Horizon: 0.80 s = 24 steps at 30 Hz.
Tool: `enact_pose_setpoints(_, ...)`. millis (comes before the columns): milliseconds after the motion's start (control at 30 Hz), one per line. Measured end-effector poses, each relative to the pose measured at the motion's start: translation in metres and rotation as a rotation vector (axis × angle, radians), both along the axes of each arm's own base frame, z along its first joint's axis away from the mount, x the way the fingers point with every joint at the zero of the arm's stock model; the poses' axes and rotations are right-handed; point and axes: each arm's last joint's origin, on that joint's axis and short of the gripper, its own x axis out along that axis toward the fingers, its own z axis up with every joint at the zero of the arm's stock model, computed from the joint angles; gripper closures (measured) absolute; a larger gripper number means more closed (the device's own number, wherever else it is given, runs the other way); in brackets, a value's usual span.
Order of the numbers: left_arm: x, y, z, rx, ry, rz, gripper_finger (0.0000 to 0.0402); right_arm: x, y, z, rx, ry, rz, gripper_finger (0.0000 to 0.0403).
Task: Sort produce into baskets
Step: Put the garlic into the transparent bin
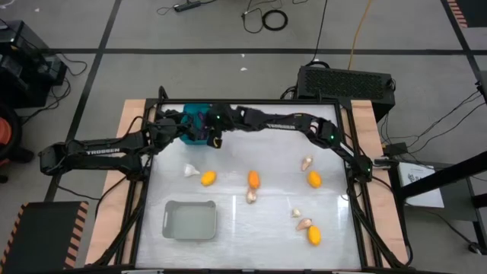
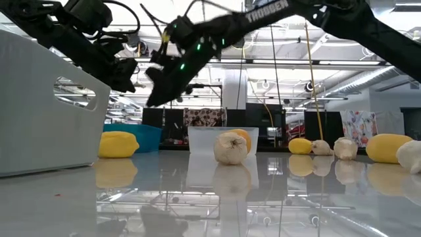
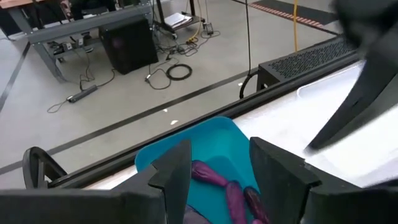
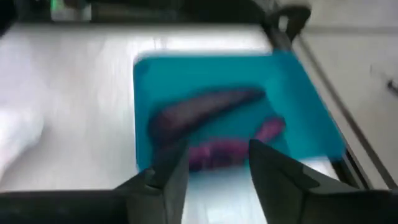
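The teal basket (image 4: 230, 93) sits at the far edge of the table, and in the right wrist view you can see dark purple eggplants (image 4: 205, 112) lying inside it, at least two, one blurred across the middle. Your right gripper (image 4: 214, 165) hangs just above that basket with its fingers parted and nothing between them, so I judge the eggplant drop to be done or just finishing. Your left gripper (image 3: 214, 171) hovers over the same basket from the other side, its fingers apart and empty, with eggplants showing in the gap beneath. Both arms crowd the one spot, so lift the right one straight up before you swing it away, and keep it off the left arm. Out on the open table the rest of the produce waits: yellow-orange ovals such as the one near the middle (image 1: 253, 180) and another (image 1: 314, 180) toward the right, with pale garlic bulbs (image 1: 250, 196) scattered among them, one just beside the middle oval. The grey basket (image 1: 190, 221) stands near the front, left of centre. The clear basket (image 2: 223, 139) shows in the low view, behind a garlic bulb. Choose a piece lying well apart from its neighbours next.
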Motion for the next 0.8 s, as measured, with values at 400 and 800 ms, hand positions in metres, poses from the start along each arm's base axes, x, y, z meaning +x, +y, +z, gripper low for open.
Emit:
enact_pose_setpoints(400,-0.002,-0.001,-0.006,-0.034,0.057,-0.017,0.023,-0.093,0.028,0.081,0.198,0.615,-0.023,0.022)
enact_pose_setpoints(800,-0.001,-0.003,-0.006,-0.061,0.047,-0.074,0.023,-0.157,0.065,0.106,0.283,0.74,-0.23,0.022)
